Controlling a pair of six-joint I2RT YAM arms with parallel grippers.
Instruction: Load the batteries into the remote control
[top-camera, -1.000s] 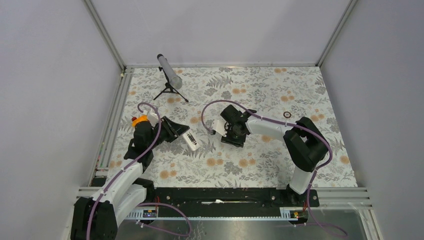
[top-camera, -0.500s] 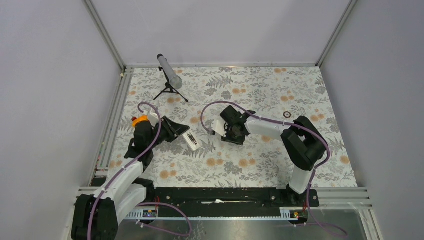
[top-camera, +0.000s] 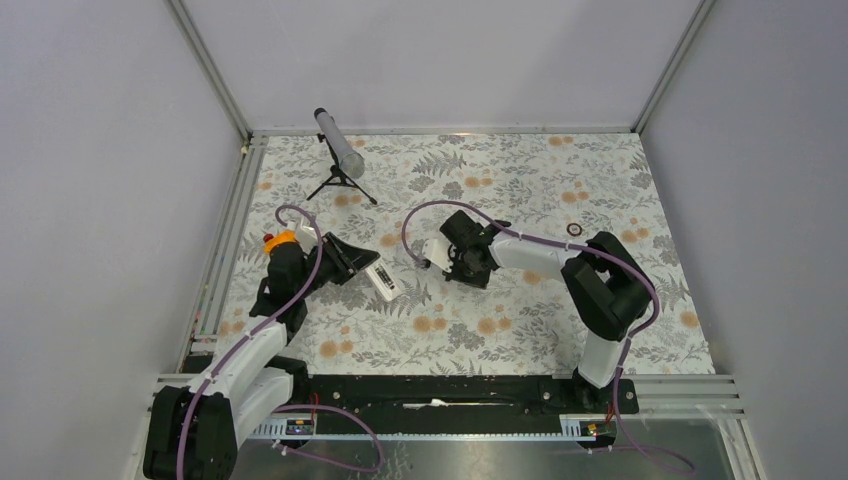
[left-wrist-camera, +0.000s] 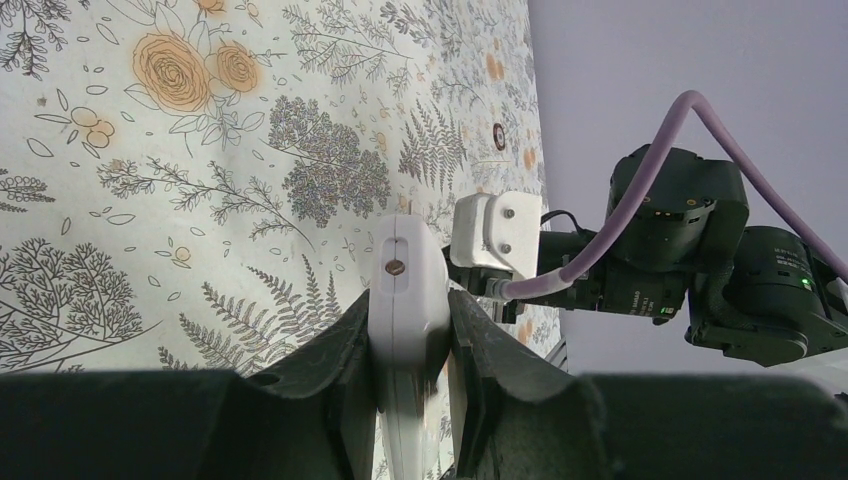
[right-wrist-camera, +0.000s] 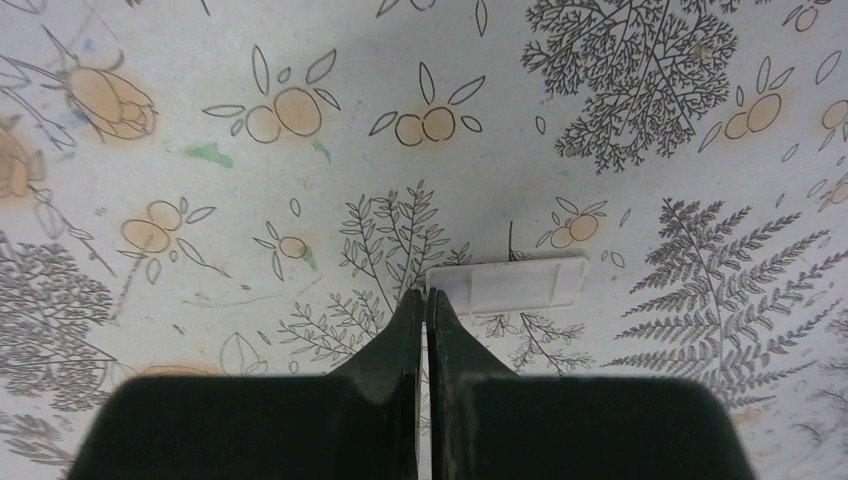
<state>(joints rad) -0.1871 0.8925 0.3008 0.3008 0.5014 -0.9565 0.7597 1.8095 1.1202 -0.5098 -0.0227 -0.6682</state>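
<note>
My left gripper (top-camera: 362, 269) is shut on the white remote control (top-camera: 384, 282), gripping it by its flat faces with one end sticking out towards the right arm. The left wrist view shows the remote (left-wrist-camera: 405, 290) edge-on between the fingers (left-wrist-camera: 345, 345). My right gripper (top-camera: 462, 264) points down at the mat with its jaws shut. In the right wrist view its tips (right-wrist-camera: 425, 296) touch the left end of a thin flat white rectangular cover (right-wrist-camera: 508, 283) that lies on the mat. The batteries are not in view.
A grey tube on a black tripod (top-camera: 338, 150) stands at the back left. A thin black ring (top-camera: 574, 229) lies at the right. An orange toy car (top-camera: 280, 240) sits behind the left arm. The floral mat (top-camera: 500, 330) has metal rails at its edges.
My right gripper has shifted slightly to the left and away from the near edge. The left gripper and the remote have not moved.
</note>
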